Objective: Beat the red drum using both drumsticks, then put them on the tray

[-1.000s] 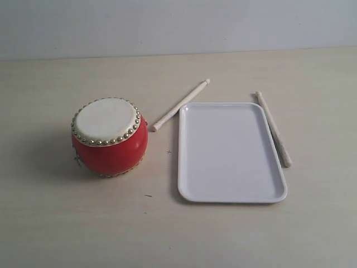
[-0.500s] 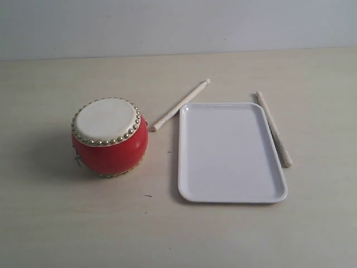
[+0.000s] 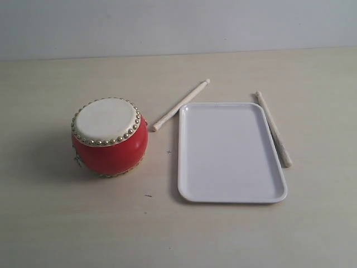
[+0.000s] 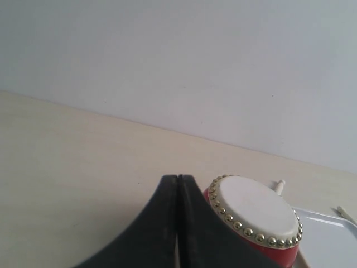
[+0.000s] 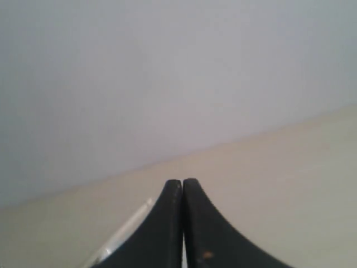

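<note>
We work on a pale beige table (image 3: 56, 223) set against a plain light grey wall (image 3: 167, 22), and nothing of the task looks begun. The white tray (image 3: 233, 167) lies bare; in the exterior view the red drum (image 3: 109, 137) stands well apart to its left, one drumstick (image 3: 181, 104) lies slantwise near its far left corner, and the other drumstick (image 3: 273, 129) lies just beside its right edge. Our left gripper (image 4: 177, 184) and right gripper (image 5: 182, 184) are both closed on nothing, so we judge the pickup, the beating and the laying on the tray all left to do.
</note>
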Robot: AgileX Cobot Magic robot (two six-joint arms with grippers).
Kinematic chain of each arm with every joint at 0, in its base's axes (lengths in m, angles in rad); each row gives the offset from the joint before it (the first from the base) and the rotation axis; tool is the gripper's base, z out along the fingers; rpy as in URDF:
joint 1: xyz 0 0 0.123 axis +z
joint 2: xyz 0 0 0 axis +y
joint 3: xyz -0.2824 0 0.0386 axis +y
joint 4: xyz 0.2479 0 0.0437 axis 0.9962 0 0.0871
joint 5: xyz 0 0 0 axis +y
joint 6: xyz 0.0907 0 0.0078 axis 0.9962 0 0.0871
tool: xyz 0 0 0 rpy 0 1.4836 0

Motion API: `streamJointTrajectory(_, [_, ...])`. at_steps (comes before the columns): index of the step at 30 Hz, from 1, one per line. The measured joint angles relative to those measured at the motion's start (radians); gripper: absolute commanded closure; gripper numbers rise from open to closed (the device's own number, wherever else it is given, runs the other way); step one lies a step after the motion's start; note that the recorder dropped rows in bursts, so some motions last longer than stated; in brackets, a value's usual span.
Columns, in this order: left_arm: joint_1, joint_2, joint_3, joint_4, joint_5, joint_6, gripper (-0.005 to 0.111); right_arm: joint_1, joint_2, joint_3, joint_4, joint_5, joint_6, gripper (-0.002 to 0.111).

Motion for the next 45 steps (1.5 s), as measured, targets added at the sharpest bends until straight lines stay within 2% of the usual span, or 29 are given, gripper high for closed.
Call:
streamJointTrajectory(8, [0.000, 0.000, 0.000, 0.000, 0.002, -0.006, 0.107, 0.000, 0.512, -0.493, -0.093, 0.445, -0.097, 0.108])
streamJointTrajectory(12, [0.000, 0.000, 0.000, 0.000, 0.009, -0.021, 0.107, 0.000, 0.745, -0.623, -0.076, 0.679, -0.190, 0.102])
streamJointTrajectory(15, [0.000, 0.000, 0.000, 0.000, 0.011, -0.025, 0.107, 0.000, 0.886, -0.635, -0.067, 0.754, -0.216, 0.093])
streamJointTrajectory(21, [0.000, 0.000, 0.000, 0.000, 0.021, -0.036, 0.107, 0.014, 1.043, -0.590, 0.021, 0.725, -0.311, 0.075])
streamJointTrajectory(24, [0.000, 0.000, 0.000, 0.000, 0.035, -0.036, 0.107, 0.048, 1.075, -0.588, 0.021, 0.670, -0.325, 0.071])
streamJointTrajectory(30, [0.000, 0.000, 0.000, 0.000, 0.045, -0.036, 0.107, 0.112, 1.166, -0.588, -0.023, 0.595, -0.278, 0.070])
streamJointTrajectory(45, [0.000, 0.000, 0.000, 0.000, 0.058, -0.040, 0.107, 0.116, 1.329, -0.623, -0.044, 0.522, -0.243, 0.070])
